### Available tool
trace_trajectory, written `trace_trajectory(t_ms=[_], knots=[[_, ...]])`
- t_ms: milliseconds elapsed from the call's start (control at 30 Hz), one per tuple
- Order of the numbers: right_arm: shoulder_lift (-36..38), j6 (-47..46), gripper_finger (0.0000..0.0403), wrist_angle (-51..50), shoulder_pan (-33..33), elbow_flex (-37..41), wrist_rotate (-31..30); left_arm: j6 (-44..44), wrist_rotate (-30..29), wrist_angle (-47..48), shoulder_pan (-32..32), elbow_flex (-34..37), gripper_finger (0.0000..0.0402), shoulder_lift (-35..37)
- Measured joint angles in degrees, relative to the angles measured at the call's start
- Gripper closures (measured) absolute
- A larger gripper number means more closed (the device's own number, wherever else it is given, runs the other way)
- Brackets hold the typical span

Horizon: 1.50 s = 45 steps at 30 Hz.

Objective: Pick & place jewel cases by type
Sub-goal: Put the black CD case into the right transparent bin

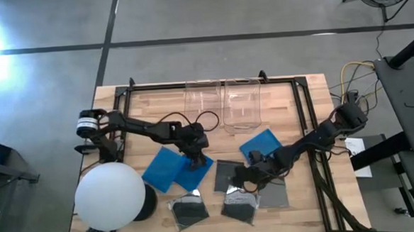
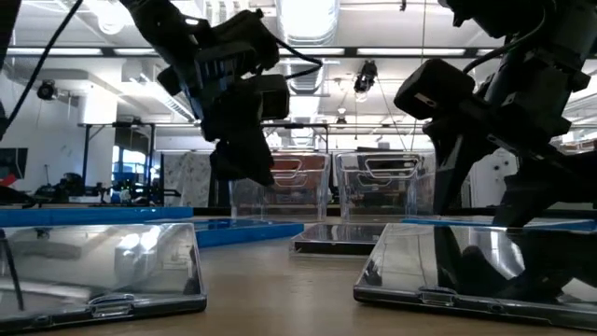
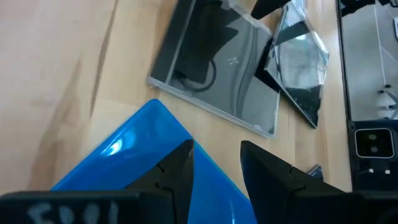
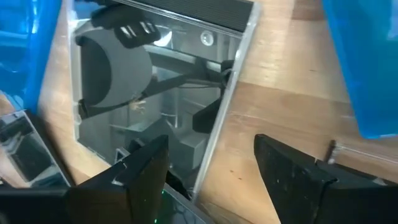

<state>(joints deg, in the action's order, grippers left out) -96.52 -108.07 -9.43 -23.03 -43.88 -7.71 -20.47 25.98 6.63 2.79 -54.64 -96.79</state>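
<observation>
Two bright blue jewel cases (image 1: 161, 168) (image 1: 194, 177) lie overlapping left of centre, and a third blue case (image 1: 260, 143) lies farther right. Several dark cases lie flat around them: one in the middle (image 1: 228, 173), two glossy ones near the front edge (image 1: 188, 211) (image 1: 239, 205), and a grey one (image 1: 273, 194). My left gripper (image 1: 195, 158) (image 3: 214, 174) is open and hovers over the blue pair (image 3: 143, 149). My right gripper (image 1: 240, 177) (image 4: 211, 180) is open and low over the middle dark case (image 4: 155, 106), with one finger on either side of its edge.
Two clear plastic bins (image 1: 205, 105) (image 1: 242, 103) stand side by side at the table's far edge. A large white sphere (image 1: 110, 196) sits at the near left corner. A dark frame (image 1: 302, 111) runs along the table's sides. Bare wood shows between the bins and the cases.
</observation>
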Motion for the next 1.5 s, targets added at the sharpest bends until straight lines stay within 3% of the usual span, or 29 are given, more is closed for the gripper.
trace_trajectory(t_ms=[567,700,933,1133,1267,1500], knots=[[-3.22,1.38,0.0172,3.66,1.55,-0.1,-3.22,0.03,8.5,3.01,-2.66,-11.16,0.0287,-13.68],[-3.18,7.57,0.0175,4.79,1.85,0.03,-3.69,-0.31,8.47,2.99,-2.73,-12.29,0.0287,-14.6],[-3.64,23.48,0.0175,15.59,2.09,0.33,-4.14,1.31,4.14,-3.71,-1.15,-12.41,0.0287,-14.62],[-3.68,34.71,0.0176,18.38,3.14,0.33,-0.95,0.44,3.87,-10.37,0.99,-12.44,0.0287,-14.62],[-2.88,38.42,0.0177,16.62,4.27,0.27,2.63,-3.7,3.8,-8.87,1.71,-13.3,0.0287,-13.8],[5.0,49.46,0.0177,5.64,5.63,0.2,0.45,-3.1,-1.44,3.43,-2.28,-13.53,0.0287,-7.89]])
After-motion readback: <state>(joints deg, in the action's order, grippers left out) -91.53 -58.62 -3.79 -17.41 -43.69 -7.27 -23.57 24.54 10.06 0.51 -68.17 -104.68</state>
